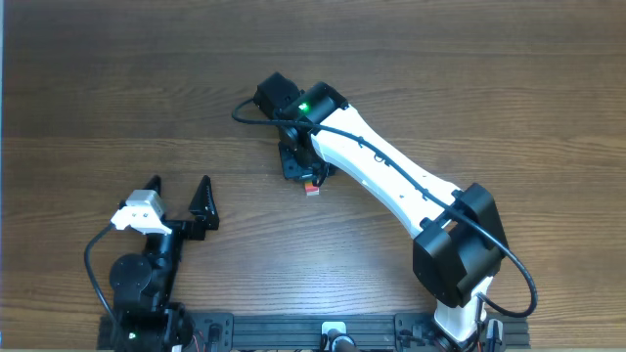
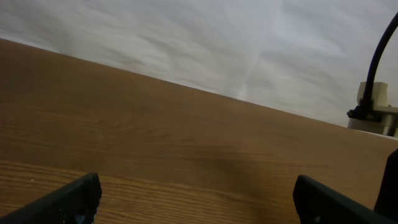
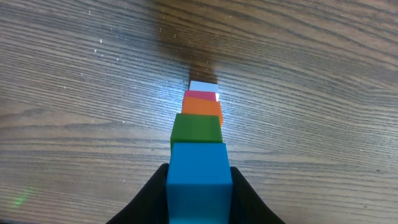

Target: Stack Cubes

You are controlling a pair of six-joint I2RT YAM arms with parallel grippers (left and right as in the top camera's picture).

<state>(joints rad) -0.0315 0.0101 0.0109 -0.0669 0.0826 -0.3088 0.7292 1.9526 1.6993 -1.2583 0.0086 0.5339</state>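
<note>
**Right gripper clamped on the blue cube at the top of the stack; left gripper parked open.**

The right gripper (image 3: pixel 199 200) holds the blue cube (image 3: pixel 199 177) with one finger flat against each of two opposite side faces. The cube appears rigid, light and smooth-sided, so grip it squarely on parallel faces with moderate force; a skewed grip is likely to twist it. Below it, in line, stand the green cube (image 3: pixel 196 130), orange cube (image 3: pixel 203 107), pink cube (image 3: pixel 199 95) and white cube (image 3: pixel 203 86). It cannot be determined whether the blue cube already rests on the green one. The column is tall and narrow, and a sideways nudge would probably topple it. The stack stands near the middle of the table (image 3: pixel 74 93), well apart from every edge. The right arm reaches out to it, wrist pointing straight down. The left gripper (image 1: pixel 179 200) sits near the table's front left corner, fingers spread wide and holding nothing.
</note>
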